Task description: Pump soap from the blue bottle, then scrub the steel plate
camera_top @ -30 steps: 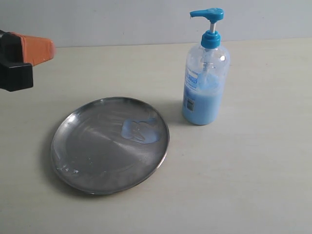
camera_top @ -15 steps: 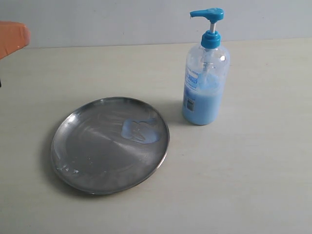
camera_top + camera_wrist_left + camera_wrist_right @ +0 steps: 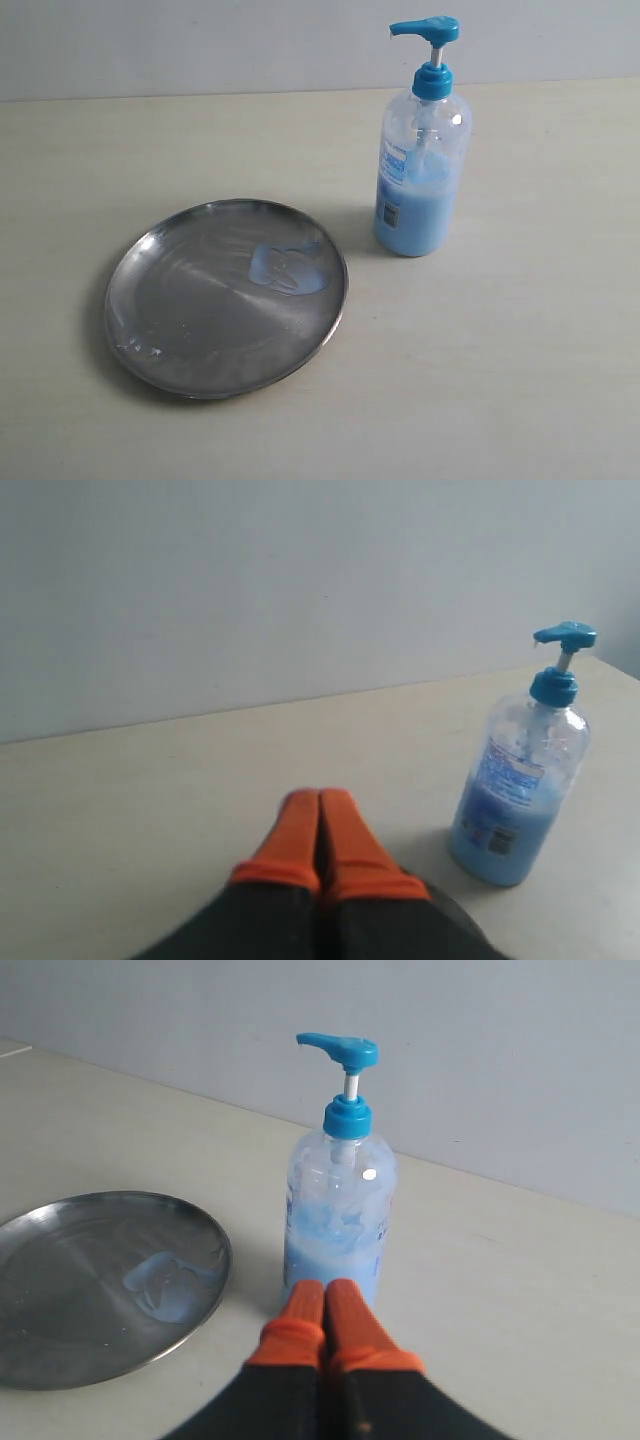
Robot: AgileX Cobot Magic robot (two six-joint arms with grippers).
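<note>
The pale beige table (image 3: 520,380) fills most of the exterior view, with a plain grey-white wall (image 3: 200,40) behind it. The steel plate (image 3: 150,330) lies flat on the table, left of centre. Its shiny surface is streaked and its raised rim catches the light.

Near the plate's far right edge, but not touching it, stands the blue bottle (image 3: 420,170). It is upright, its blue pump head (image 3: 428,28) is raised, and the spout points left in the exterior view. Pale blue liquid fills roughly its lower half (a white-blue label (image 3: 392,185) sits on the side towards the plate).

The left gripper (image 3: 319,802) appears in its wrist view with both orange fingertips pressed together and nothing between them. It is above the table, with the bottle off to one side and well apart from it. The right gripper (image 3: 325,1290) also has its orange fingertips closed against each other and empty. The bottle stands straight ahead of it and the plate off to one side.

The soap (image 3: 288,268) is a pale blue smear on the plate, inside the rim, on the part nearest the bottle. A few tiny pale specks (image 3: 135,347) dot the plate near its front left edge.
</note>
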